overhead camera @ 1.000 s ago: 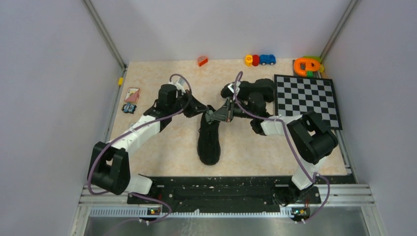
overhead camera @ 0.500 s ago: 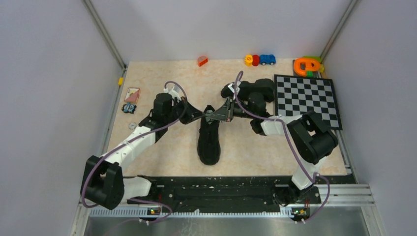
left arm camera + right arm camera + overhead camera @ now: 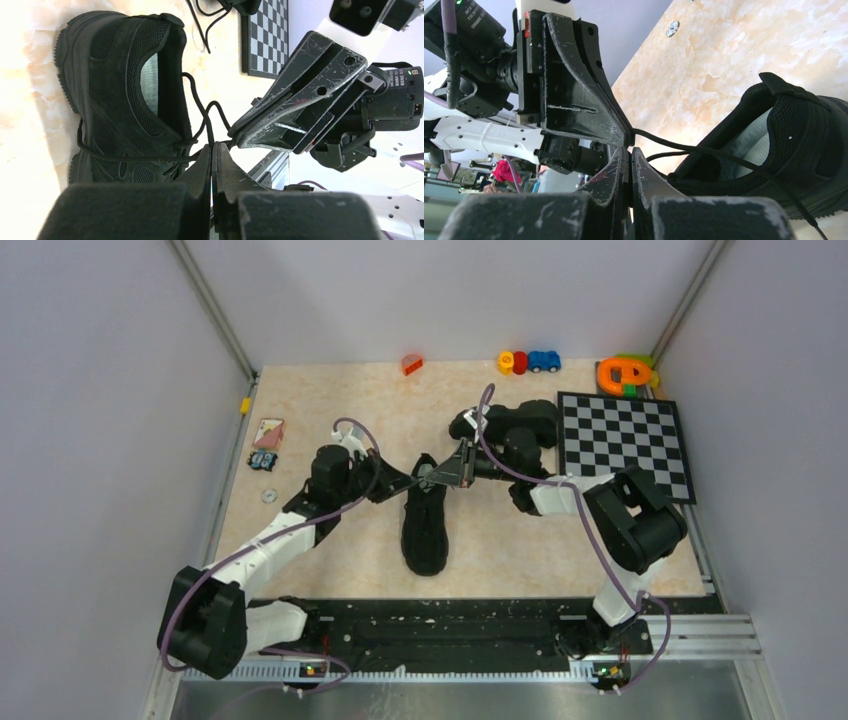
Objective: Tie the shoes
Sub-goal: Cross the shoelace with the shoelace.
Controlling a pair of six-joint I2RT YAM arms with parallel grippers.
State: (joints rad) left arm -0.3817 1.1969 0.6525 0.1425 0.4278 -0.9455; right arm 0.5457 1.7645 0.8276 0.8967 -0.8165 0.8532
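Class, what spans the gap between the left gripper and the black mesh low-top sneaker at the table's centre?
A thin black lace, stretched from the shut left gripper to the black mesh sneaker, clearest in the right wrist view.

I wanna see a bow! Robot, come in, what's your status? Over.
Left gripper jaws shut on lace. Right gripper same, tip to tip. Shoe upright, no bow yet. Nothing blocking.

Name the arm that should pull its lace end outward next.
Left, probably. Both arms' jaws are shut on lace above the shoe. The left arm has bare table beside it, while the right arm backs onto the second shoe and checkerboard.
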